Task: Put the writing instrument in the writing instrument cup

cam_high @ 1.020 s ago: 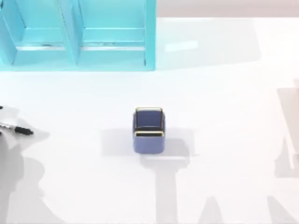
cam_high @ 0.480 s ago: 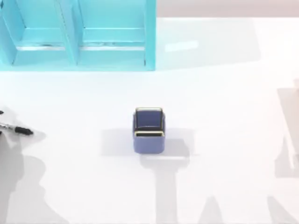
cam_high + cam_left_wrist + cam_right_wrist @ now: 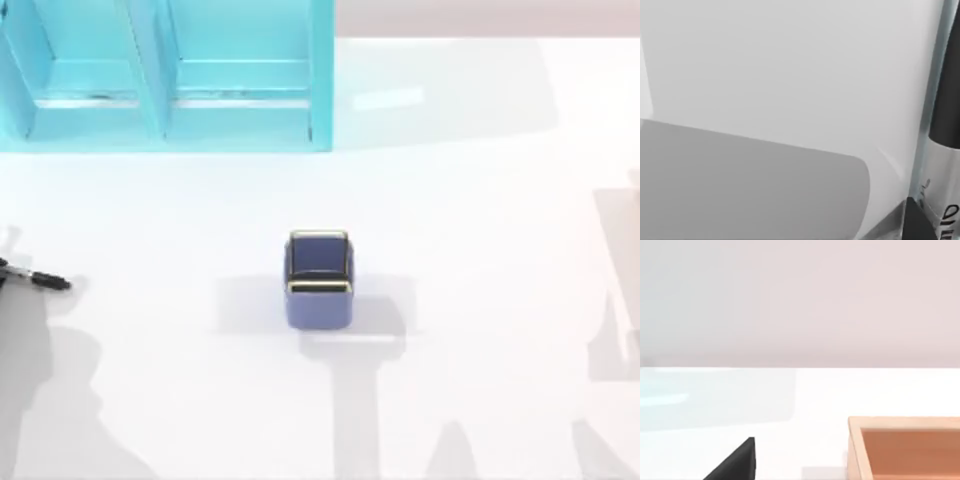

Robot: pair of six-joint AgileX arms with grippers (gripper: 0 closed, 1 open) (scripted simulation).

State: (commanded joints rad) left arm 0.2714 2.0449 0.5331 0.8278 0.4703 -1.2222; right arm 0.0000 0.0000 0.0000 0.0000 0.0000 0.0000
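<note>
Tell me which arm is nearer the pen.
Left. Its wrist view shows the pen right beside its tool, at the table's left edge. The right arm sits across the table, by a wooden box.

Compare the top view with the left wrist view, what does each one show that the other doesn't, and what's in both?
Top view alone: the dark-blue cup standing upright mid-table, the turquoise shelf unit at the far left corner, and how far the pen lies from the cup, out at the table's left edge. Left wrist view alone: a close look at the pen's silvery barrel with black lettering and its black section, plus a dark tool part beside it. Shared: the pen and the white table.
</note>
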